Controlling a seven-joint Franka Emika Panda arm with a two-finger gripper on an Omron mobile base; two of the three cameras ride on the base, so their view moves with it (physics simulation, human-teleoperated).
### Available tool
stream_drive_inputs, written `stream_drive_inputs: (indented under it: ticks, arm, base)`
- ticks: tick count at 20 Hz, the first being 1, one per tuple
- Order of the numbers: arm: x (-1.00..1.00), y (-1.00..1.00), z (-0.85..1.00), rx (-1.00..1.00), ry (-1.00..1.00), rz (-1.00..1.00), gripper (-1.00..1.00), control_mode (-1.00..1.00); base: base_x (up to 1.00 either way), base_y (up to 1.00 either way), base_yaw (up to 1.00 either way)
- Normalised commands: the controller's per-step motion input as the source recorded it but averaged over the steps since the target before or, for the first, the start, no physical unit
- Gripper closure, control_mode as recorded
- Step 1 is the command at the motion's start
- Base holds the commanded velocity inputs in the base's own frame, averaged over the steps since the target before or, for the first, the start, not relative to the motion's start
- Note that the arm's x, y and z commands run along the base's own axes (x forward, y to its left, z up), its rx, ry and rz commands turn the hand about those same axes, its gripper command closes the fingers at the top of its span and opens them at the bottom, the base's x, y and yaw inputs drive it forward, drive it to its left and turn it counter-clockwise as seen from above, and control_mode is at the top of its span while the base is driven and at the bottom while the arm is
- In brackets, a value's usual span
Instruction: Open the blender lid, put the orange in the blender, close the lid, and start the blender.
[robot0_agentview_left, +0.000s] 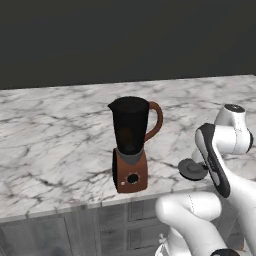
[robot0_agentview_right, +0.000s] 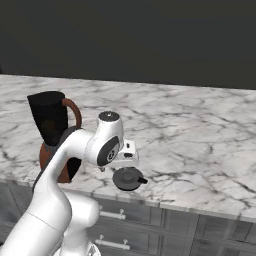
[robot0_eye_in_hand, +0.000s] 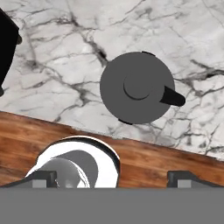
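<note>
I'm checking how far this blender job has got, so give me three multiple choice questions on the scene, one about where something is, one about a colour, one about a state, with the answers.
1. Where is the blender lid?
A. On top of the jar
B. Flat on the marble counter, near its front edge
C. Between the gripper's fingers

2. What colour is the blender base?
A. Reddish-brown
B. White
C. Green

3. How is the gripper?
A. Shut on the lid
B. Shut on nothing
C. Open, holding nothing

Answers:
1. B, since the hand view shows the lid lying on the marble close to the counter's edge, and the left base view shows the jar top uncovered.
2. A, since the base under the dark jar is reddish-brown with a black dial.
3. C, since the two fingertips stand far apart at the bottom of the hand view, with the lid lying clear beyond them.
</note>
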Motion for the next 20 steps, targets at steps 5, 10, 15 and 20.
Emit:
stream_drive_inputs:
  ticks: [5, 10, 15, 20]
  arm:
    - [0.46, 0.00, -0.54, 0.00, 0.04, 0.01, -1.00, -1.00]
    - [0.39, -0.06, -0.52, 0.00, 0.06, 0.02, -1.00, -1.00]
    - [0.25, -0.23, -0.40, 0.00, 0.03, 0.03, -1.00, -1.00]
    - [0.22, -0.17, -0.27, 0.00, 0.00, 0.02, -1.00, -1.00]
  base:
    - [0.00, 0.00, 0.00]
    - [0.00, 0.00, 0.00]
    - [0.00, 0.00, 0.00]
    - [0.00, 0.00, 0.00]
